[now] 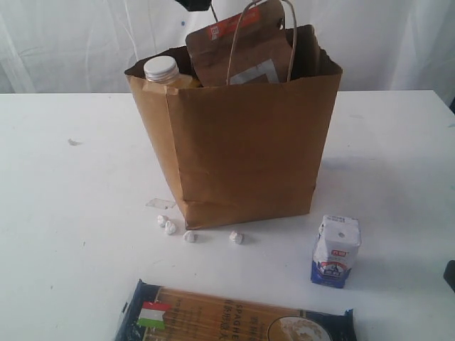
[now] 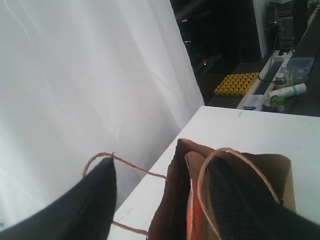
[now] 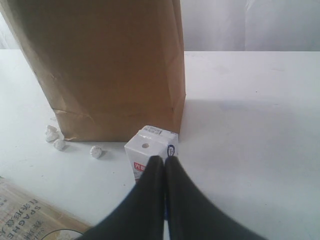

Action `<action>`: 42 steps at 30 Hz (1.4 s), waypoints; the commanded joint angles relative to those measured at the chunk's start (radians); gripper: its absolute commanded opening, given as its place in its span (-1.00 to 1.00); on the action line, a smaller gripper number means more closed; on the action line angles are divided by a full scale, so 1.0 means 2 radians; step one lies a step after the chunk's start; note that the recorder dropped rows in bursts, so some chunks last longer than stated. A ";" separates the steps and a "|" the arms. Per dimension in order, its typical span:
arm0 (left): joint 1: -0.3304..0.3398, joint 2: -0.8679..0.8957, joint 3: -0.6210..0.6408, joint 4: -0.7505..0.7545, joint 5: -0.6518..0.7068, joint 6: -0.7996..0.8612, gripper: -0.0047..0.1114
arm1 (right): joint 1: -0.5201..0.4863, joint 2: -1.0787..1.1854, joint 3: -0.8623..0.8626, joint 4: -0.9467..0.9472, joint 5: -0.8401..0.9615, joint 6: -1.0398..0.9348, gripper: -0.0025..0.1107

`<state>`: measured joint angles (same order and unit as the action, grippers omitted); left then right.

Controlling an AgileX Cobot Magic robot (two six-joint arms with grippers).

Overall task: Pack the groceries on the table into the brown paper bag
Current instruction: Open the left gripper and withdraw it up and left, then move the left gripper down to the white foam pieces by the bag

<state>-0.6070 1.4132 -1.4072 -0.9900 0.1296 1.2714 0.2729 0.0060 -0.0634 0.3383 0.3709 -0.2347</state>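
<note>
The brown paper bag (image 1: 245, 153) stands upright mid-table. A brown pouch with an orange label (image 1: 238, 50) sticks out of its top, and a yellow white-capped bottle (image 1: 162, 69) shows at its left rim. My left gripper (image 2: 168, 165) hangs open over the bag's mouth. One of its fingers (image 2: 90, 205) is outside by a handle, and the other is also outside, above the bag. A white-blue carton (image 1: 335, 250) stands on the table to the right of the bag. My right gripper (image 3: 164, 159) is shut, its tips well short of the carton (image 3: 147, 147). The dark-blue spaghetti pack (image 1: 234, 317) lies at the front edge.
Several tiny white lumps (image 1: 189, 236) and a scrap of clear film (image 1: 160, 204) lie by the bag's front left corner. A faint scuff (image 1: 74, 142) marks the white tabletop (image 1: 64, 213) at the left. White curtains hang behind the table.
</note>
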 commanded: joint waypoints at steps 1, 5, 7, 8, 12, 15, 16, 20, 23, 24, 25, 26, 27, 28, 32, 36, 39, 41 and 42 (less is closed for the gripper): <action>0.004 -0.009 -0.001 -0.012 0.003 -0.012 0.10 | -0.002 -0.003 0.003 0.001 -0.003 0.002 -0.96; 0.018 -0.017 0.000 -0.012 0.011 -0.024 0.10 | -0.002 -0.003 0.003 0.001 -0.003 0.002 -0.96; 0.031 -0.023 0.000 -0.009 0.027 -0.042 0.10 | -0.002 -0.003 0.003 0.001 -0.003 0.002 -0.96; 0.039 -0.026 0.000 -0.006 0.036 -0.050 0.10 | -0.002 -0.003 0.003 0.001 -0.003 0.002 -0.96; 0.071 -0.045 0.000 0.053 0.088 -0.102 0.10 | -0.002 -0.003 0.003 0.001 -0.003 0.002 -0.96; 0.095 -0.062 0.000 0.133 0.134 -0.179 0.10 | -0.002 -0.003 0.003 0.001 -0.003 0.002 -0.96; 0.103 -0.069 0.000 0.161 0.152 -0.207 0.10 | -0.002 -0.003 0.003 0.001 -0.003 0.002 -0.96; 0.131 -0.096 0.000 0.260 0.231 -0.291 0.10 | -0.002 -0.003 0.003 0.001 -0.003 0.002 -0.96; 0.140 -0.113 0.000 0.298 0.299 -0.335 0.10 | -0.002 -0.003 0.003 0.001 -0.003 0.002 -0.96; 0.140 -0.117 0.000 0.305 0.322 -0.342 0.10 | -0.002 -0.003 0.003 0.001 -0.003 0.002 -0.96; 0.140 -0.119 0.000 0.305 0.345 -0.347 0.10 | -0.002 -0.003 0.003 0.001 -0.003 0.002 -0.96; 0.140 -0.119 0.000 0.305 0.365 -0.348 0.10 | -0.002 -0.003 0.003 0.001 -0.003 0.002 -0.96; 0.140 -0.119 0.000 0.305 0.399 -0.348 0.10 | -0.002 -0.003 0.003 0.001 -0.003 0.002 -0.96; 0.140 -0.118 0.000 0.305 0.421 -0.349 0.10 | -0.002 -0.003 0.003 0.001 -0.003 0.002 -0.96; 0.140 -0.119 0.008 0.338 0.486 -0.391 0.10 | -0.002 -0.003 0.003 0.001 -0.003 0.002 -0.96; 0.140 -0.123 0.050 0.385 0.496 -0.442 0.10 | -0.002 -0.003 0.003 0.001 -0.003 0.002 -0.96; 0.140 -0.123 0.103 0.380 0.467 -0.446 0.10 | -0.002 -0.003 0.003 0.001 -0.003 0.002 -0.96; 0.140 -0.123 0.147 0.368 0.428 -0.446 0.10 | -0.002 -0.003 0.003 0.001 -0.003 0.002 -0.96; 0.140 -0.123 0.170 0.362 0.397 -0.446 0.10 | -0.002 -0.003 0.003 0.001 -0.003 0.002 -0.96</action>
<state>-0.3271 1.1774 -1.1653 -0.2306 1.0213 0.3957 0.2729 0.0060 -0.0634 0.3383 0.3709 -0.2347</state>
